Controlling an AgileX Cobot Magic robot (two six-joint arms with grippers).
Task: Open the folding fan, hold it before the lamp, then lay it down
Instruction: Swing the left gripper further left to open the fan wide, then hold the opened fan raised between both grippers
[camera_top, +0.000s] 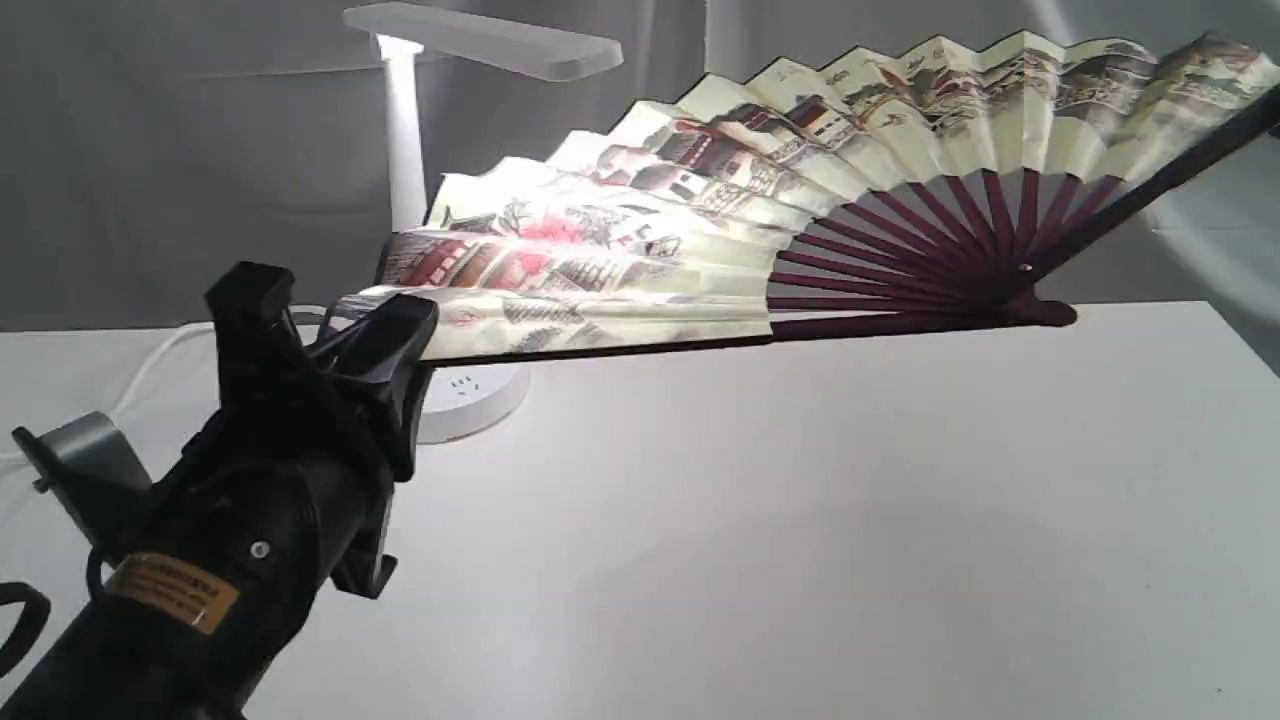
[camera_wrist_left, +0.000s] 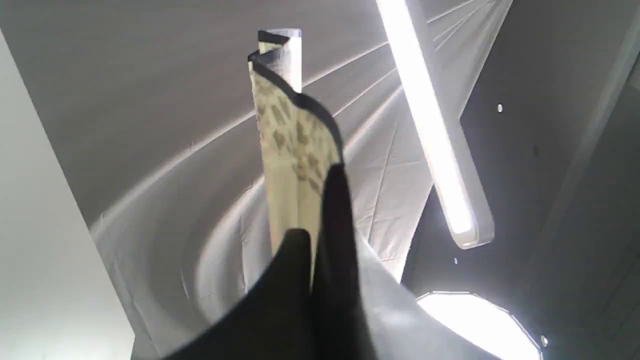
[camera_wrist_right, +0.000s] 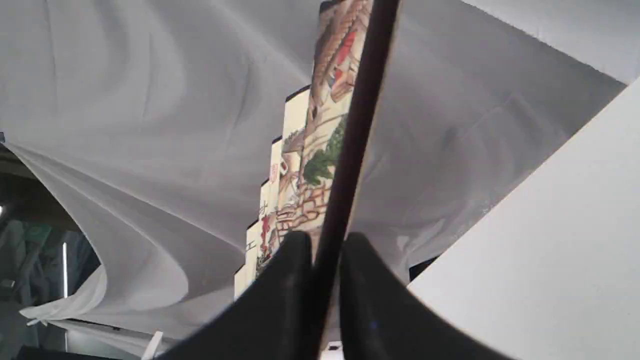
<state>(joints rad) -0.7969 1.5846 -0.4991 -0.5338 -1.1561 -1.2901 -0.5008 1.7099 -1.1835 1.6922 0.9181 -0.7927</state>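
Folding fan (camera_top: 700, 230), guards tight between both jaws

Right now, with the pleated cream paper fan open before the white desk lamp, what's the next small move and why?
Probably move both arms together to the left, fan still held up, to bring it before the lamp. The pleated cream paper fan is spread before the lit white desk lamp, held aloft, one guard in the left gripper, the other in the right gripper; holding it before the lamp is still going on, then laying down.

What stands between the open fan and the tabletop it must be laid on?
Only the lamp's round base, below the end of the fan held by the left gripper; nothing else visible lies on the table beneath it.
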